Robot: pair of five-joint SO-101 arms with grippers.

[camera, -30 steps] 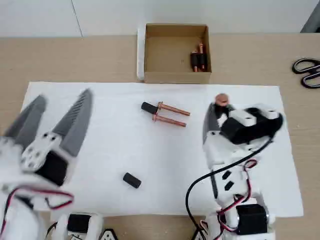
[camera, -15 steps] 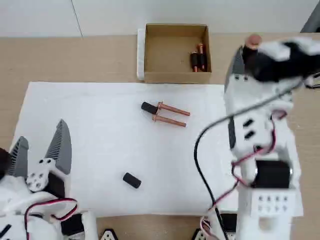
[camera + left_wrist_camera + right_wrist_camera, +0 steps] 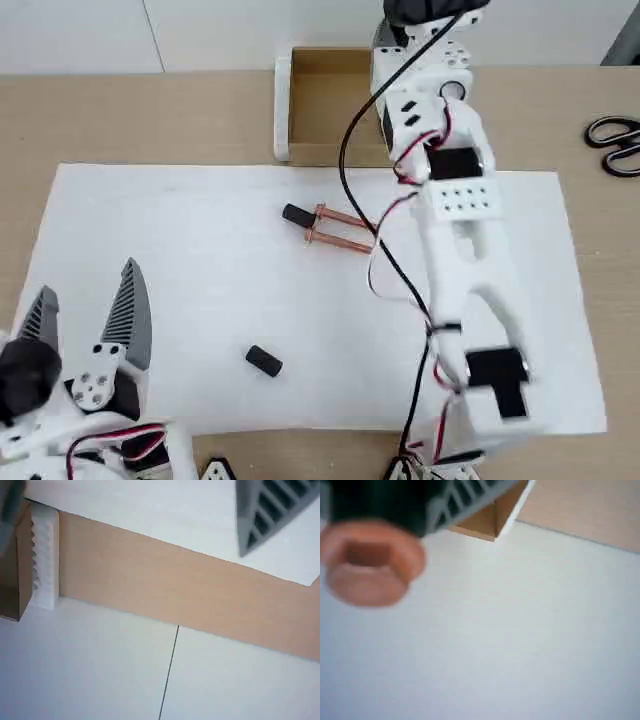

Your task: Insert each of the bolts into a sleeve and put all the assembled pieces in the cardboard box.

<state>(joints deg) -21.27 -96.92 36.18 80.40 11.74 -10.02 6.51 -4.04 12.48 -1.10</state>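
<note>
My right arm [image 3: 445, 170] stretches across the sheet to the cardboard box [image 3: 325, 105] and hides the box's right half. In the right wrist view my right gripper [image 3: 395, 507] is shut on an assembled piece: a black sleeve [image 3: 370, 500] with a copper bolt head [image 3: 370, 562] sticking out, near the box corner [image 3: 490, 515]. Mid-sheet lie two copper bolts [image 3: 340, 240], and the farther bolt touches a black sleeve [image 3: 297, 214] at its head end. A loose black sleeve [image 3: 264, 361] lies nearer the front. My left gripper [image 3: 88, 285] stands open and empty at the front left.
White paper [image 3: 200, 260] covers the middle of the wooden table. A white toothed block [image 3: 282, 105] leans on the box's left wall, also in the left wrist view as the toothed block [image 3: 45, 555]. Scissors [image 3: 615, 145] lie at the far right edge.
My right arm swung from the sheet's right side up and over the cardboard box, carrying the assembled piece. My left arm pulled back toward the front left corner.
</note>
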